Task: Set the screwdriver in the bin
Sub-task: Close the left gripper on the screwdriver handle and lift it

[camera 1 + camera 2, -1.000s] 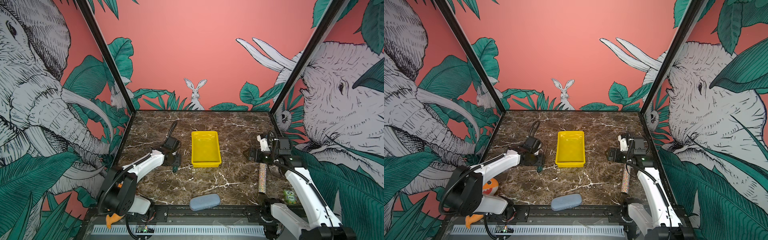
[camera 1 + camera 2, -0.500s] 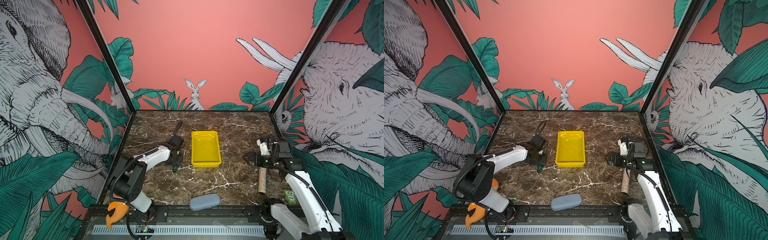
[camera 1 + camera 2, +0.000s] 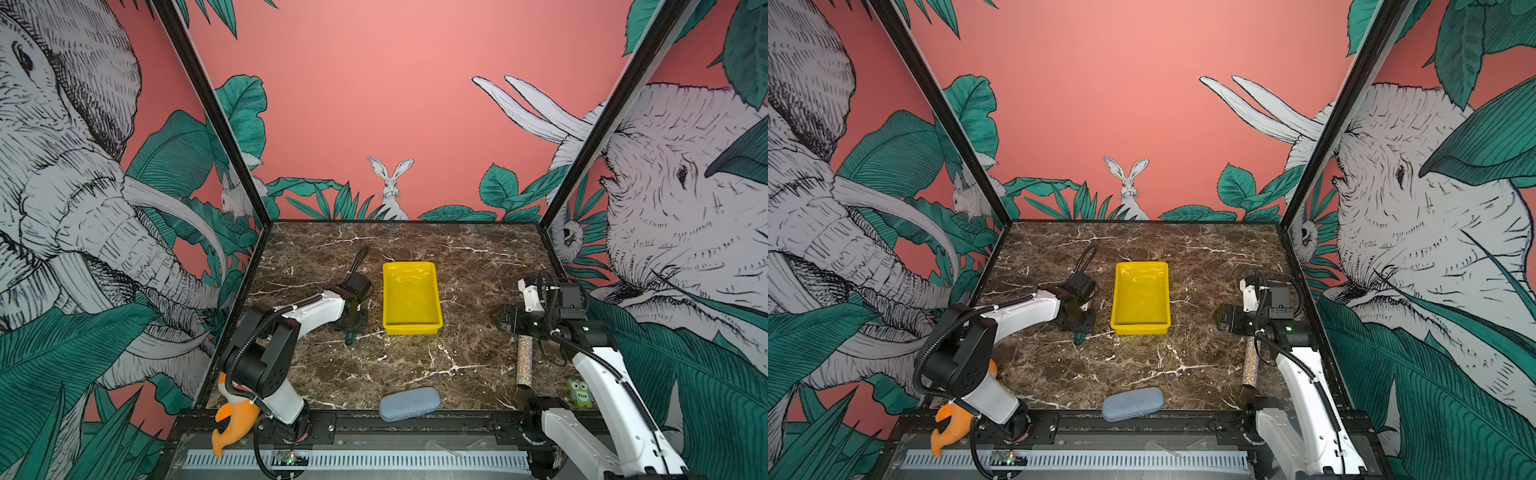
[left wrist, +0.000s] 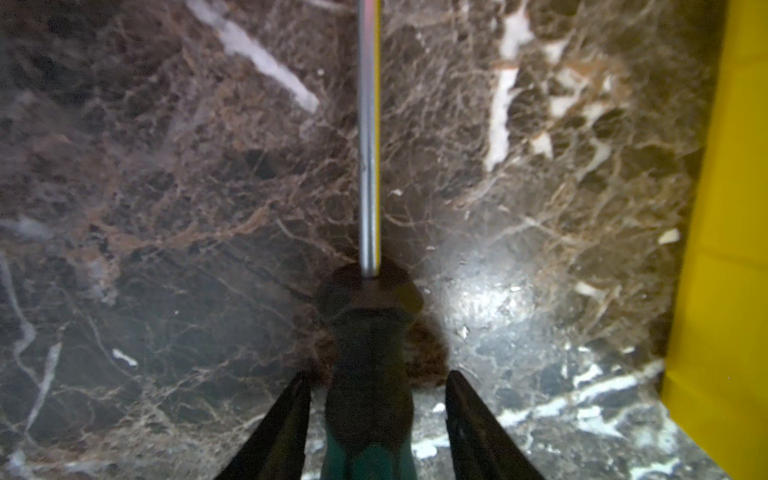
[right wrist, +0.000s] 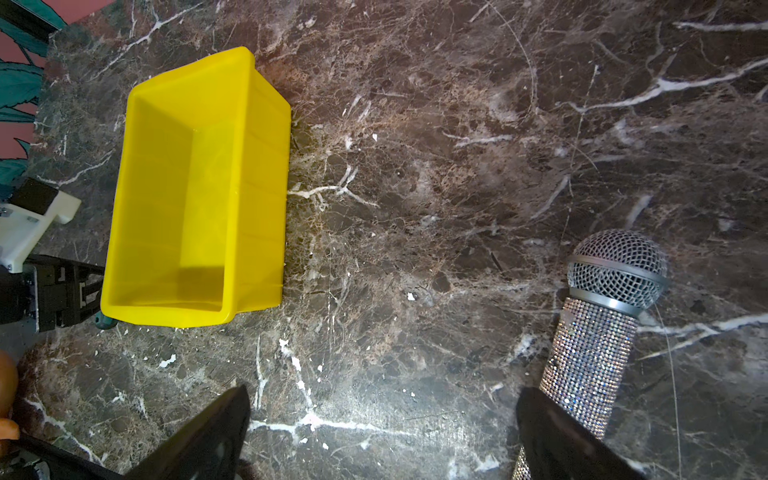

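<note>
The screwdriver (image 4: 368, 374) is showing a dark green and black handle that is widening into a black collar, with a thin grey metal shaft running straight out of it. It is lying flat on the tabletop (image 3: 374, 374), a glossy dark brown marble with white veins, which is catching a bright glare next to the handle in the left wrist view. Pink walls (image 3: 374, 104) painted with elephants, green leaves and a white rabbit (image 3: 390, 183) are closing the table in on three sides. The bin (image 3: 411, 328), bright yellow and glossy, is standing near the middle of the table, and the screwdriver is lying outside it, just beside its near left corner (in both top views only the green butt end is peeking out from under the arm). A glittery microphone (image 3: 524, 361) is lying over on the right, and a grey-blue case (image 3: 409, 403) is resting at the front edge. The left gripper (image 4: 379, 377) is sitting low over the handle, its two black fingers (image 4: 291, 415) straddling it, one on each side, with the shaft pointing away from them. A strip of marble is showing between each finger and the handle, so the jaws are standing apart and are not pinching it. The right gripper (image 5: 383, 392) is hovering on the far side of the bin, well apart from the screwdriver, with its jaws spread wide over bare marble and the microphone lying just beside one finger.
</note>
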